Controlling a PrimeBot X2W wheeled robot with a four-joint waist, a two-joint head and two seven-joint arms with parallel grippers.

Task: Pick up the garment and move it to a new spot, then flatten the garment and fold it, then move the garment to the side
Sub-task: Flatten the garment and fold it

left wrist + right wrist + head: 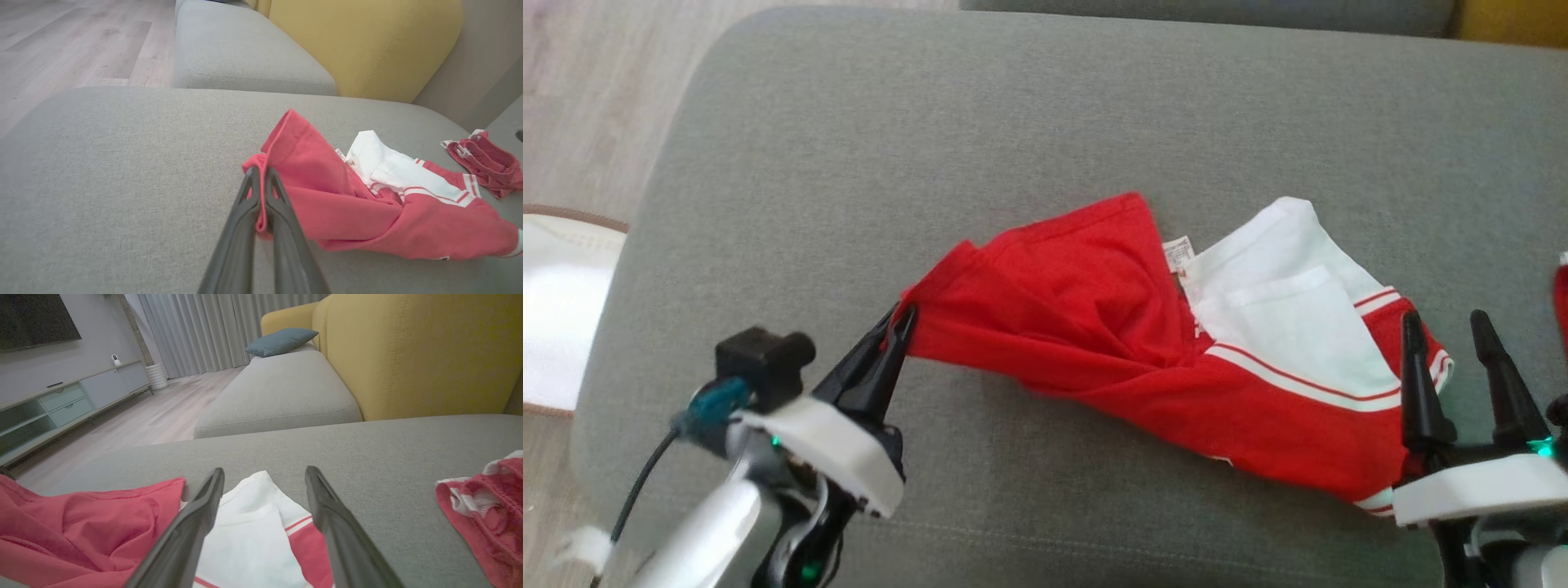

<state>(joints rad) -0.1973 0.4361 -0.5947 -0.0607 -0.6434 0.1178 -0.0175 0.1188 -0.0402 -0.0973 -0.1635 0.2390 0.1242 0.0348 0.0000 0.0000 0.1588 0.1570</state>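
Observation:
The garment (1111, 327) is a crumpled red and white shirt with white stripes, lying on the grey sofa cushion (1045, 122). My left gripper (900, 325) is shut on the garment's left corner, and the left wrist view shows red cloth (327, 192) pinched between the fingers of that gripper (261, 183). My right gripper (1450, 327) stands open over the garment's right end, one finger over the striped hem. In the right wrist view that gripper (264, 477) straddles the white cloth (253, 531) with nothing clamped.
A second small red and white cloth (486, 159) lies on the cushion to the right of the garment. A yellow backrest (408, 351) rises behind. The cushion's rounded left edge drops to wooden floor (580, 98), where a white rug (556, 310) lies.

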